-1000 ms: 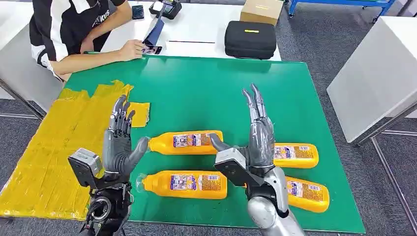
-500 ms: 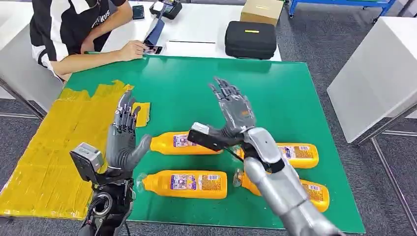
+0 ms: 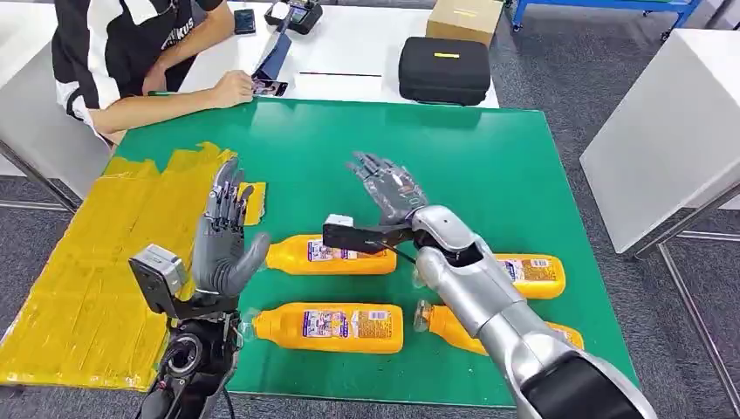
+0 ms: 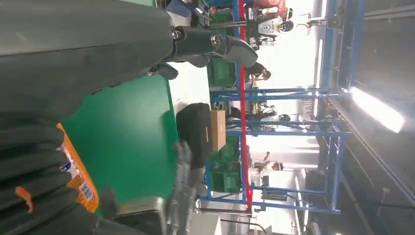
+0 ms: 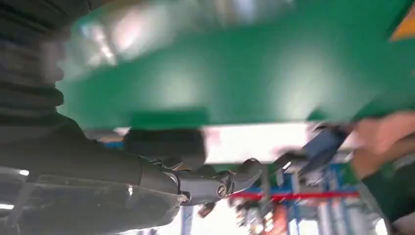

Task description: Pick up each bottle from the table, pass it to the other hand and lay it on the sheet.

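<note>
Over the worktop (image 3: 524, 148) we see the right robot hand (image 3: 388, 188) has swung left and forward, fingers spread and empty, left robot hand (image 3: 225, 240) also spread, so four bottles (image 3: 336, 253) stay off the sheet (image 3: 105, 253), grasp pending.

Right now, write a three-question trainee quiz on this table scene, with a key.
1. True or false: the right hand holds a bottle.
2. How many orange bottles lie on the green mat?
3. Multiple choice: the yellow sheet lies on A) the robot's left side, B) the robot's right side, C) the white table.

Key: 1. False; its fingers are spread above the far left bottle, and the left hand is empty too. 2. Four. 3. A.
</note>
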